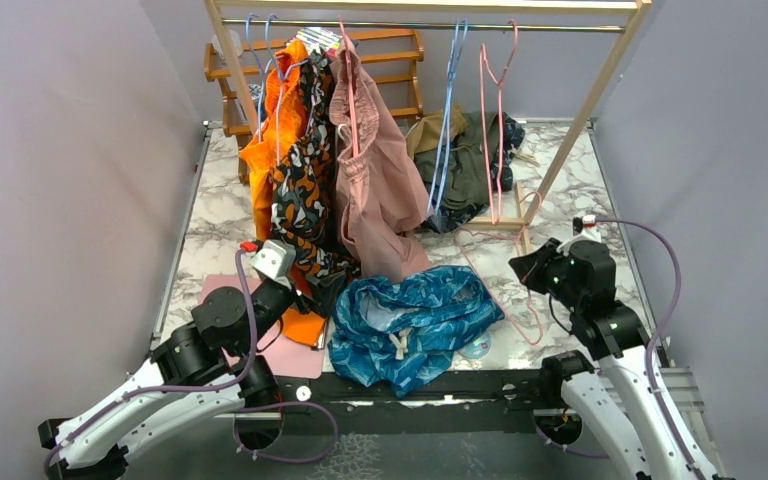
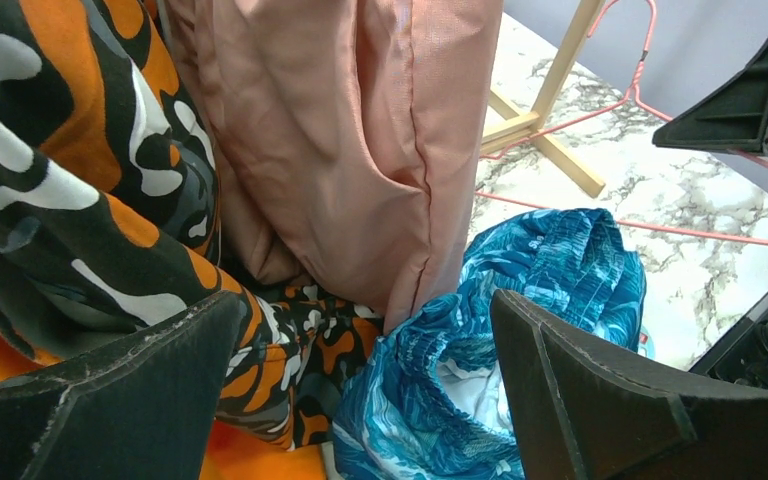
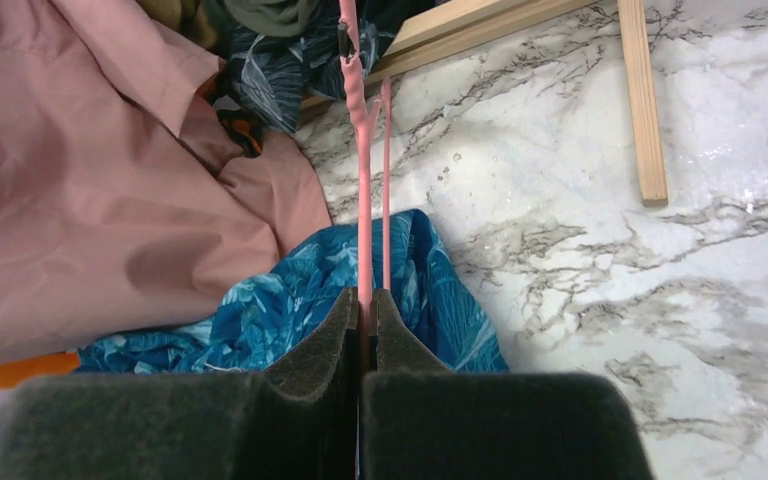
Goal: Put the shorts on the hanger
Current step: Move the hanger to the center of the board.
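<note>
**Clamping the pink hanger, with the shorts heaped at the front edge**

The right tool (image 3: 363, 300) has its 2 fingers pressed together on the thin wire of the hanger (image 3: 364, 190). In the right wrist view the pink wire runs straight out from between the pads, over the marble worktop (image 3: 660, 330). The rest of the frame lies low over the worktop, just right of the shorts (image 1: 410, 320).

The shorts sit in a crumpled teal heap at the near edge of the worktop, between the 2 arms, with the white drawstring (image 1: 398, 345) showing on the front. The back of the heap touches the hem of the dusty-pink shorts (image 1: 385, 190), which hang from the wooden rack (image 1: 600, 90). The orange-black patterned shorts (image 1: 305, 190) hang just to their left.

The left tool (image 2: 368, 300) stands with its fingers wide apart and holds nothing. It is just left of the heap and points toward the hanging garments, with the teal fabric below and between its fingers.
</note>
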Motion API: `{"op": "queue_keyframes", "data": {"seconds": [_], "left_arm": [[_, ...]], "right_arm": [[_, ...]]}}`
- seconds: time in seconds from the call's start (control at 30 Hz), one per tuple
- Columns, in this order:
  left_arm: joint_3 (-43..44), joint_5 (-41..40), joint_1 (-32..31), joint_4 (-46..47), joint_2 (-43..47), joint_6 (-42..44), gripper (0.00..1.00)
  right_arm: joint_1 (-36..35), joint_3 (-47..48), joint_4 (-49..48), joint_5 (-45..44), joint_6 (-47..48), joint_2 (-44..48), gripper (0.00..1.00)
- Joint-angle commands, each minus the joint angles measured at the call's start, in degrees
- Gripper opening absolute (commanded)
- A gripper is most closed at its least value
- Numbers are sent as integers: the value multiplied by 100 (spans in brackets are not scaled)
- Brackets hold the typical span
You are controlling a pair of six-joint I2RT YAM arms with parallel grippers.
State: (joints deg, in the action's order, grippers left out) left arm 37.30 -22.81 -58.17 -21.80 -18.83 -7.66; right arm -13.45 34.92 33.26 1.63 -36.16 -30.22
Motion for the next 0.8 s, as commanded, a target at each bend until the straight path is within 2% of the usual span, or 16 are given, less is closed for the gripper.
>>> {"op": "queue_keyframes", "data": {"seconds": [0.0,0.77], "left_arm": [[-137,-72,25,487,71,35,98],[-426,-72,25,677,-89,63,98]], "right_arm": [[-35,-236,-1061,-355,-173,-142,1],[-35,-670,-3145,-377,-165,-1791,1]]}}
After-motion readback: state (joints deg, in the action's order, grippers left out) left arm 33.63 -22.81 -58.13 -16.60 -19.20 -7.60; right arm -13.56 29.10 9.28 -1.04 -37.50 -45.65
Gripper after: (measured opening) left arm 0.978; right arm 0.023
